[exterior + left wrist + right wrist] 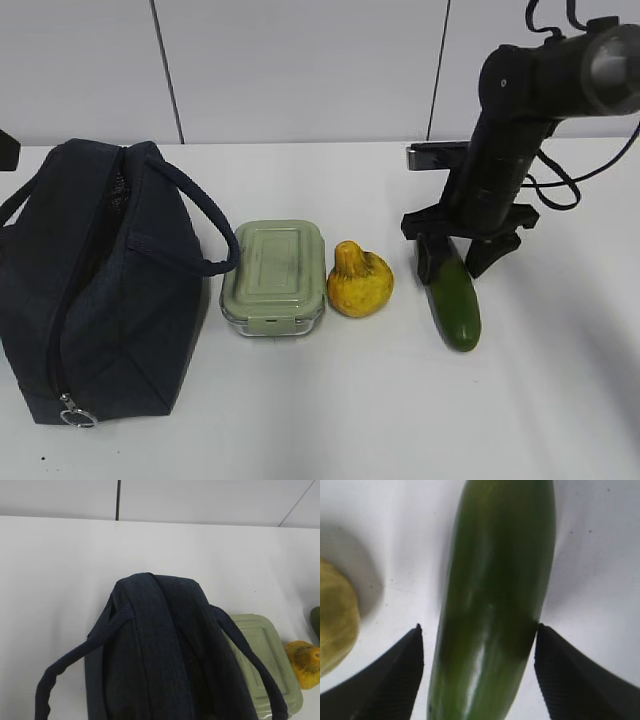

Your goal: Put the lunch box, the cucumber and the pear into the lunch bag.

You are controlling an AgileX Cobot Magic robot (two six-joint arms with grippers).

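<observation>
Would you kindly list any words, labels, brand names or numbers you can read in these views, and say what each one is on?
None can be read in any view.
Lunch bag: plain navy fabric, no label visible.
Lunch box: raised moulding on the lid, no legible letters.
Pear and cucumber: no stickers.

white table (pixel 330 420): bag (pixel 90 290), box (pixel 274 275), pear (pixel 360 282), cucumber (pixel 455 300)
</observation>
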